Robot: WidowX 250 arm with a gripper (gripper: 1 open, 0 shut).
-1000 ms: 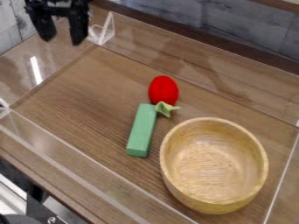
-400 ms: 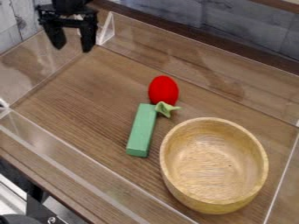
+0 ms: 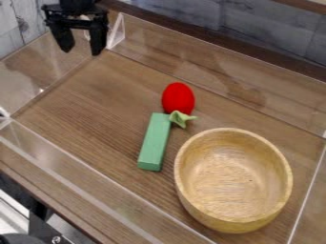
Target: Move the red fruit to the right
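Barely lower in view, the gripper [image 3: 80, 40] edges down, still well apart from the red fruit [image 3: 178, 97], which sits unmoved just beyond the wooden bowl [image 3: 234, 181]! Fingers look spread, nothing between them; the approach remains ahead.

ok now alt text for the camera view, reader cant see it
A red toy fruit lies on a wooden table near a green block and a round wooden bowl; the dark pincer is at the upper left, away from them.
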